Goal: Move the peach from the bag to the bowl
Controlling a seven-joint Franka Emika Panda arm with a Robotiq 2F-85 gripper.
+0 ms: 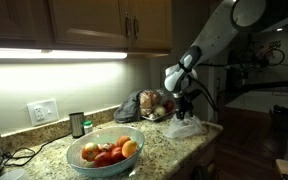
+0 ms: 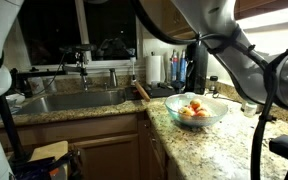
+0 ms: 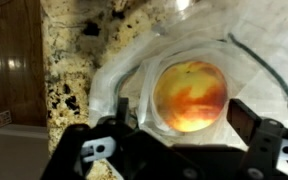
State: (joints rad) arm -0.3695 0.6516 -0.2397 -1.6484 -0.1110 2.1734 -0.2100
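Squarely between parted fingers, the peach lies in its bag

Seen from the wrist, the gripper (image 3: pixel 182 122) stands with its jaws wide apart, one dark finger at about 8 o'clock of the peach (image 3: pixel 189 95) and the other at about 4 o'clock. Neither visibly touches the fruit, and nothing is clamped. The peach sits at 12 o'clock from the gripper's body, inside the bag (image 3: pixel 119 85), whose thin whitish film creases round it and lies on the speckled granite counter (image 3: pixel 69 60). The peach is round and smooth, yellow-orange with a red flush across its middle and a pale glare on its upper skin. In an exterior view the gripper (image 1: pixel 184 100) hangs just above the bag (image 1: pixel 184 128) near the counter's end. The bowl (image 1: pixel 76 152) stands well apart at about 8 o'clock of it, holding several orange and red fruits (image 1: pixel 109 153). In both exterior views the bowl (image 2: pixel 217 112) shows pale blue-green and shallow
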